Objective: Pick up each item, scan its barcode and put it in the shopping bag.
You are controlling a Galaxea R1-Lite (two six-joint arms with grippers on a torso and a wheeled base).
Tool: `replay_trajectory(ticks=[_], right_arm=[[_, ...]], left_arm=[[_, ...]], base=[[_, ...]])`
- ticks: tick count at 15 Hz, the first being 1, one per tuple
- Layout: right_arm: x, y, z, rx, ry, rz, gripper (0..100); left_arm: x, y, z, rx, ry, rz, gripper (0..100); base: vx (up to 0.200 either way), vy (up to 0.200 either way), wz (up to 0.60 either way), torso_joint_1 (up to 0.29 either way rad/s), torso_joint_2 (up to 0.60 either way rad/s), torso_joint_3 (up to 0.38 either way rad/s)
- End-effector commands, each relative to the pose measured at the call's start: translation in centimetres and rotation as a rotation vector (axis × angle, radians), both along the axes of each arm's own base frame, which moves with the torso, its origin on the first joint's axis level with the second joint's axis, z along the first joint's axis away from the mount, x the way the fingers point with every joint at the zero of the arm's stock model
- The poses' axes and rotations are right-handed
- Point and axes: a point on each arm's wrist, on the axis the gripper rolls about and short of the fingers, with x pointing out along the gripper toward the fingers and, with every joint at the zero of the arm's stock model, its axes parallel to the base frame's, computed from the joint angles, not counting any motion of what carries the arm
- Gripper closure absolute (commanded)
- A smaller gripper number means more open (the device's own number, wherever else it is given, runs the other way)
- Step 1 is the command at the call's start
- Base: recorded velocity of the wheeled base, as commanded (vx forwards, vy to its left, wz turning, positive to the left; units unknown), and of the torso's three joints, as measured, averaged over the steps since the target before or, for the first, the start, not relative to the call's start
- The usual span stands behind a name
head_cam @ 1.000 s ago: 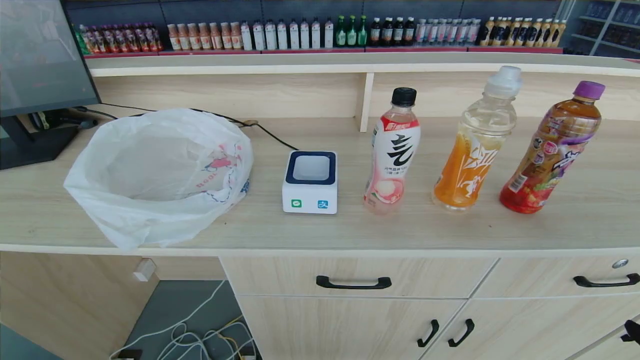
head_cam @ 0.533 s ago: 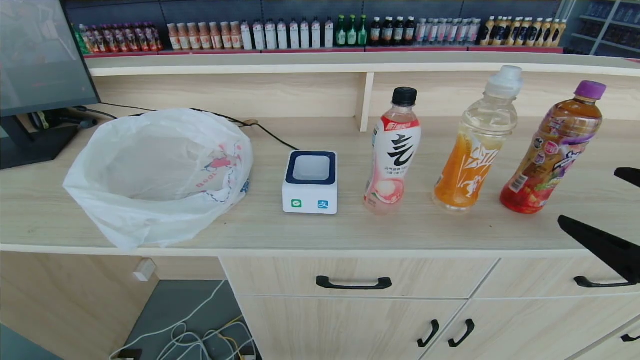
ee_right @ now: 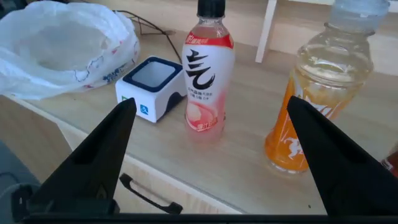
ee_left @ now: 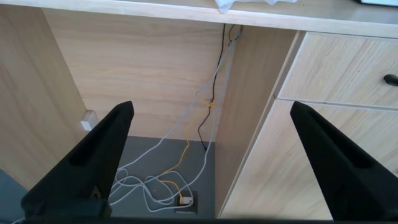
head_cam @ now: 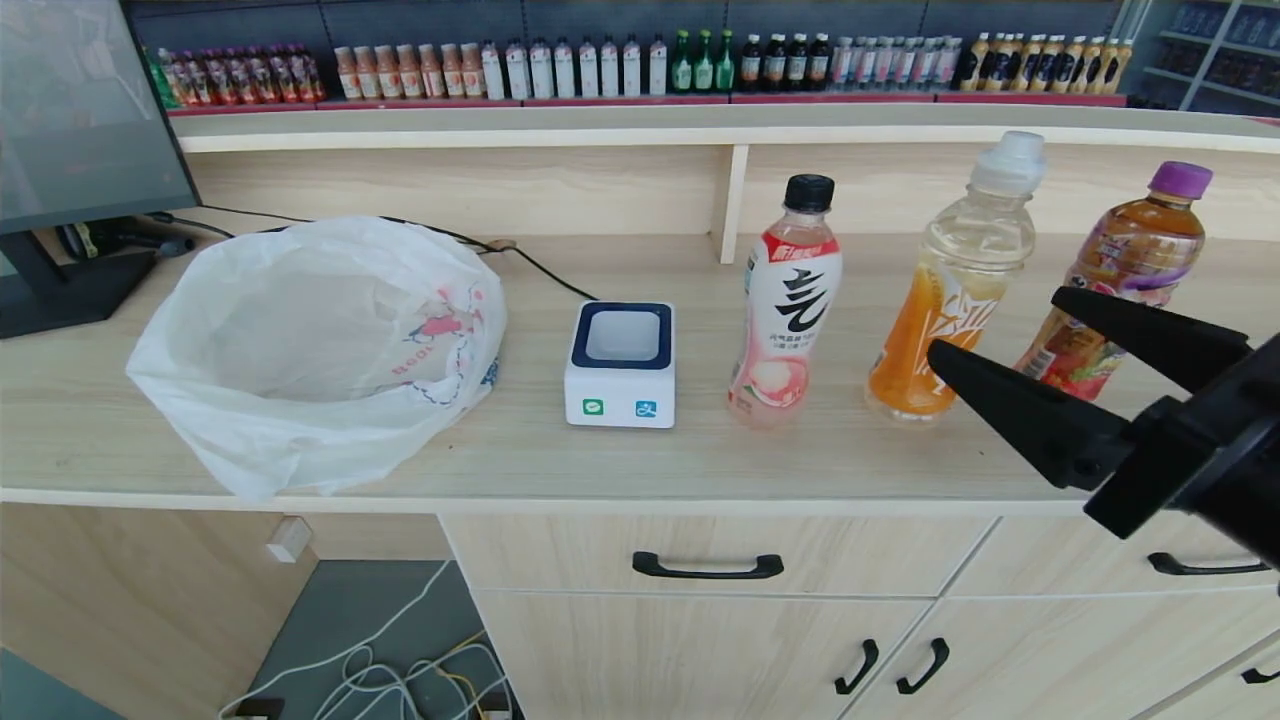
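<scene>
My right claw (head_cam: 997, 322) is released and grasps nothing; its two black fingers are spread wide at the right end of the counter, and in the head view they cross in front of the two rightmost bottles; my left claw (ee_left: 211, 107) is likewise spread and empty, held low and facing the open recess under the counter.

The wooden counter (head_cam: 600, 460) carries everything; a dark monitor (head_cam: 80, 110) stands at its far left; beside that, the white shopping bag (head_cam: 320, 340) sits with its mouth open; I cannot make out anything inside it.

Three bottles stand upright in a row on the right half, each apart from its neighbour; the purple-capped bottle (head_cam: 1130, 250) of brown drink is farthest right; the orange bottle (head_cam: 945, 300) with a white cap is in the middle; the pink bottle (head_cam: 785, 310) with a black cap is nearest the scanner. The right wrist view looks over the pink and orange bottles between my fingers.

The small white scanner (head_cam: 620, 365), its dark-rimmed window facing up, sits between the bag and the pink bottle, touching neither.

Cables (ee_left: 168, 180) lie on the floor in the recess.
</scene>
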Motion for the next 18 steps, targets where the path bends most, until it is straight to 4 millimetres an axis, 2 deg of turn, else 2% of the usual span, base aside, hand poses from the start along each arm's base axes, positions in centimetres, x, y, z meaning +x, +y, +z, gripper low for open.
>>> replay_trajectory(ticks=[1,4,6,11,16,18], right_arm=[[2.6,3.2,-1.9,0.051,0.040,-0.014,0],[3.8,4.4,-3.0,0.127,0.001,-0.034,0],[3.8,4.5,-3.8,0.117,0.011,-0.031,0],[4.2,4.9,-4.0,0.112,0.016,-0.031,0],[5.2,5.6,-5.4,0.079,0.032,-0.047,0],[5.9,5.2,-5.8,0.071,0.039,-0.087,0]], left_arm=[[0.0,0.0,0.0,-0.001,-0.001,0.000,0],[0.0,0.0,0.0,0.001,-0.001,0.000,0],[0.0,0.0,0.0,-0.001,-0.001,0.000,0],[0.0,0.0,0.0,-0.001,-0.001,0.000,0],[0.0,0.0,0.0,0.001,-0.001,0.000,0],[0.0,0.0,0.0,-0.001,-0.001,0.000,0]], base=[[0.000,0.000,0.00,0.000,0.00,0.000],[0.000,0.000,0.00,0.000,0.00,0.000],[0.000,0.000,0.00,0.000,0.00,0.000],[0.000,0.000,0.00,0.000,0.00,0.000],[0.000,0.000,0.00,0.000,0.00,0.000],[0.000,0.000,0.00,0.000,0.00,0.000]])
